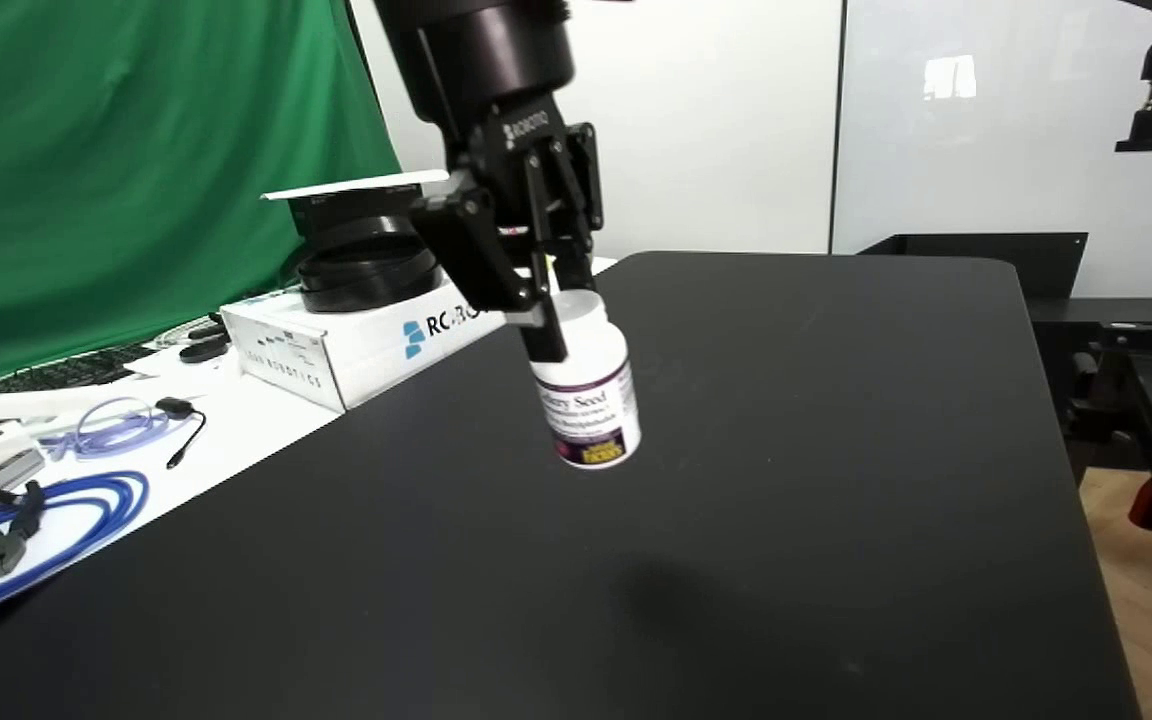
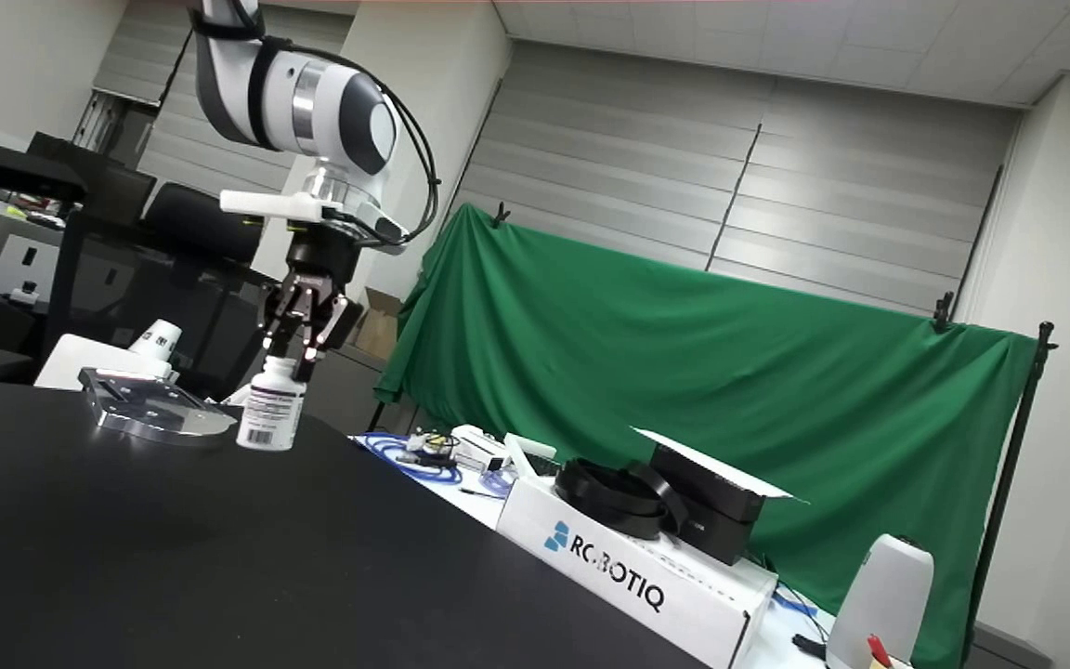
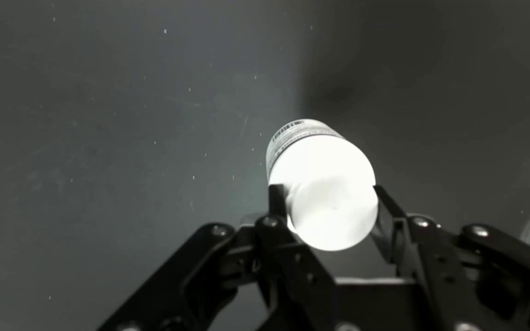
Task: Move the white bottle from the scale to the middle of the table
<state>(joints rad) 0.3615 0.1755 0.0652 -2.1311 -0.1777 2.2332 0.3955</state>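
Black table (image 1: 836,420) before me in an exterior view; above it, the pincer (image 1: 568,307) grips the white bottle (image 1: 591,395) by its cap (image 1: 588,305). In an exterior view, a shiny slab (image 2: 159,413) seems near it. Wrist view: fingers (image 3: 278,200) flank the cap.

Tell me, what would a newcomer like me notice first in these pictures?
Most likely the white bottle, gripped near its top by the black tool and held above the black table. In an exterior view, the white robot arm at upper left is just as bold. Then comes the green curtain, hanging behind the white lettered box in both exterior views.
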